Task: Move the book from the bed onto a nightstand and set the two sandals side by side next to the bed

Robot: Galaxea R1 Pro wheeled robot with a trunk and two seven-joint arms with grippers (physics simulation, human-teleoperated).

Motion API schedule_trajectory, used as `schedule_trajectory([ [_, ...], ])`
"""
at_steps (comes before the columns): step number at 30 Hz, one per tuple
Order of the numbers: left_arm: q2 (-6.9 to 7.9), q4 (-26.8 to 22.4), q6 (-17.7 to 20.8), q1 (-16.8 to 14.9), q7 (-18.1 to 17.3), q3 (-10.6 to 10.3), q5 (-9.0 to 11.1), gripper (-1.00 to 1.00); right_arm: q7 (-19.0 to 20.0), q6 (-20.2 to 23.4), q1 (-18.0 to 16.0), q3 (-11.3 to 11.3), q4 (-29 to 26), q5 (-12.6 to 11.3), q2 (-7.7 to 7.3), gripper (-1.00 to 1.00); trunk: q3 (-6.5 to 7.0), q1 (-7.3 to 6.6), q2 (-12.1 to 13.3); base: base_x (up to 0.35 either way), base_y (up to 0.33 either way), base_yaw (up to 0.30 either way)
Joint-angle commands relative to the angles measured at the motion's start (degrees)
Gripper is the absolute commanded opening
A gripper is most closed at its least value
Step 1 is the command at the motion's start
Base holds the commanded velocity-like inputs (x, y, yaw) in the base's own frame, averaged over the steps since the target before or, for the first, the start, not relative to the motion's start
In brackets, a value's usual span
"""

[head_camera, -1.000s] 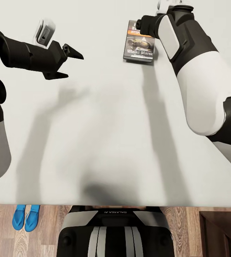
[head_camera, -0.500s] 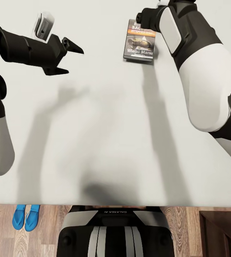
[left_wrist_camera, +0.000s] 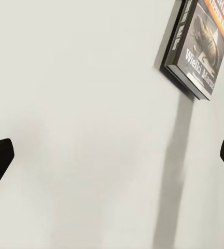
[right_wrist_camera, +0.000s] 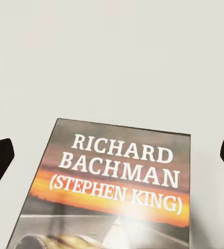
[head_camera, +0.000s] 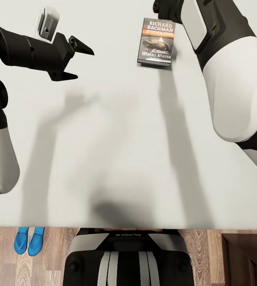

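Thin glossy paperback (head_camera: 156,41) lies flat on the bed's (head_camera: 116,151) smooth off-white mattress. My left gripper (head_camera: 77,61) hovers well aside, black pointed fingers spread apart. My right gripper (right_wrist_camera: 112,155) above the cover, tips wide apart. Blue sandals (head_camera: 28,240) together on wood-grain floor (head_camera: 49,258).

The right arm (head_camera: 223,67) is being drawn back toward the far edge of the head view, and its wrist is no longer being held over the book (head_camera: 157,41). The top of the cover, hidden in the 2 earlier pictures, is now being shown in full, with the author lettering readable. The left gripper (head_camera: 79,61) is being carried slightly higher in the head view, its jaws held apart as before.
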Motion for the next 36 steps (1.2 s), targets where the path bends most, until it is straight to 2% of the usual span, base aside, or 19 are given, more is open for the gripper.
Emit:
schedule_trajectory([
  [1,0.01,-0.02,0.41,-0.08,0.55,0.02,0.46,1.0,-0.21,0.24,-0.05,-0.17,-0.33,-0.19,0.05,1.0,-0.03,0.0,-0.01,0.0,0.0,0.0],
  [8,0.02,-0.14,0.45,-0.24,0.42,0.22,0.55,1.0,-0.1,-0.08,-0.07,-0.21,-0.83,-0.11,-0.03,1.0,-0.06,0.0,-0.01,0.0,0.0,0.0],
  [18,0.09,-0.67,0.42,-0.35,0.39,0.31,0.61,1.0,-0.09,-1.61,-0.31,-0.12,1.42,0.04,-0.16,1.0,-0.07,0.0,-0.01,0.0,0.0,0.0],
  [36,-0.13,-0.82,0.37,-0.6,0.46,0.33,0.71,1.0,0.16,-4.98,-0.55,-0.29,7.42,-0.3,-0.28,1.0,-3.31,3.95,-7.23,0.0,0.0,0.0],
])
